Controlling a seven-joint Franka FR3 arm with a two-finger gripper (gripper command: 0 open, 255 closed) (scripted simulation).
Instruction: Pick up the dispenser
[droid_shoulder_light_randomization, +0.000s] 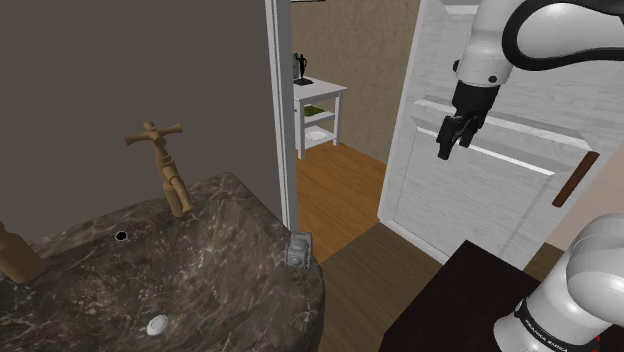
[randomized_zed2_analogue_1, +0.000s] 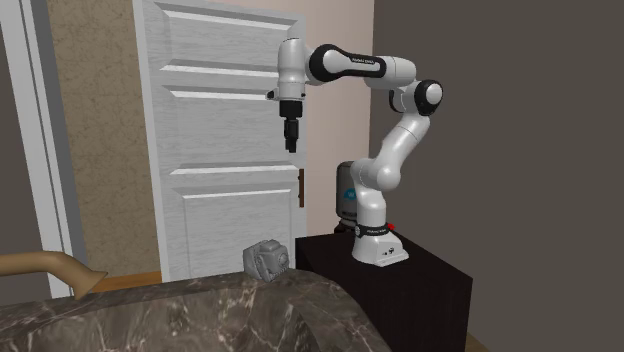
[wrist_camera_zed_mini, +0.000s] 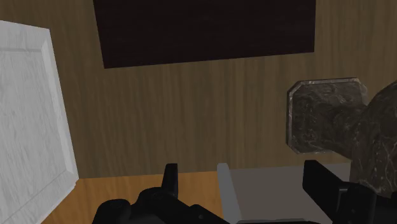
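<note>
The dispenser (droid_shoulder_light_randomization: 300, 250) is a small grey, stone-patterned block. It stands on the outer edge of the dark marble counter (droid_shoulder_light_randomization: 200, 270), next to the door frame. The second exterior view has the dispenser (randomized_zed2_analogue_1: 266, 260) at the counter's far edge (randomized_zed2_analogue_1: 200, 310). My gripper (droid_shoulder_light_randomization: 445, 150) hangs high in the air in front of the white door, pointing down, well above the dispenser and off to its side. That gripper (randomized_zed2_analogue_1: 292, 145) holds nothing. In the wrist view the fingers (wrist_camera_zed_mini: 170, 181) stand apart around the gripper's middle (wrist_camera_zed_mini: 245, 184), and the dispenser (wrist_camera_zed_mini: 324, 118) is out of view.
A bronze tap (droid_shoulder_light_randomization: 165, 165) and a drain (droid_shoulder_light_randomization: 157, 324) belong to the marble sink. The white panelled door (randomized_zed2_analogue_1: 225, 130) stands behind the arm. My dark stand (randomized_zed2_analogue_1: 400, 280) sits beside the counter. A white side table (droid_shoulder_light_randomization: 320, 110) is in the far room, on the wood floor (droid_shoulder_light_randomization: 335, 185).
</note>
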